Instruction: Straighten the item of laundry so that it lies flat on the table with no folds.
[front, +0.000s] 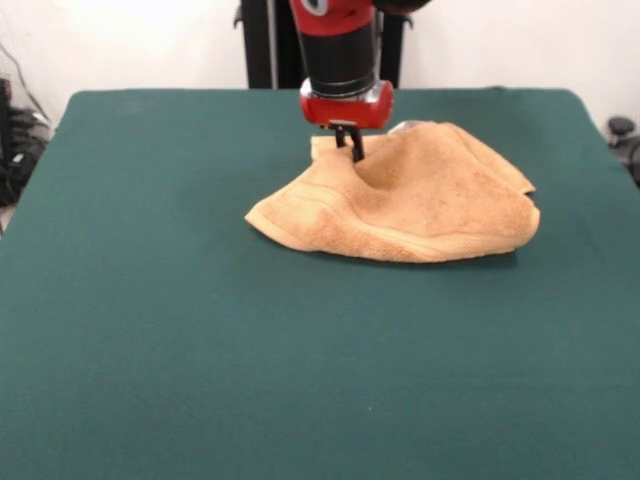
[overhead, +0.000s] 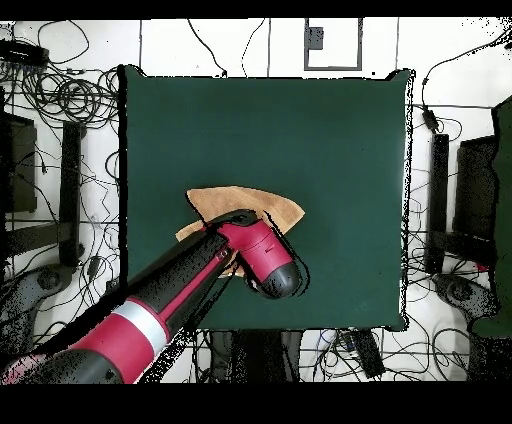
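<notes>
The orange-tan towel (front: 420, 200) lies crumpled in a folded heap on the far half of the dark green table (front: 200, 350), with a band stripe along its near left edge. My gripper (front: 350, 145) comes straight down at the towel's far left part, its fingers close together and pinching the cloth, which dips and bunches around them. In the overhead view the towel (overhead: 250, 203) shows as a fan shape on the table (overhead: 300, 120). The arm's red wrist (overhead: 265, 262) covers the towel's lower part and hides the gripper.
Bare green cloth surrounds the towel on all sides, widest at the near side in the front view. Cables and stands (overhead: 70, 150) lie on the floor around the table. The robot's pedestal (front: 260, 40) stands behind the far edge.
</notes>
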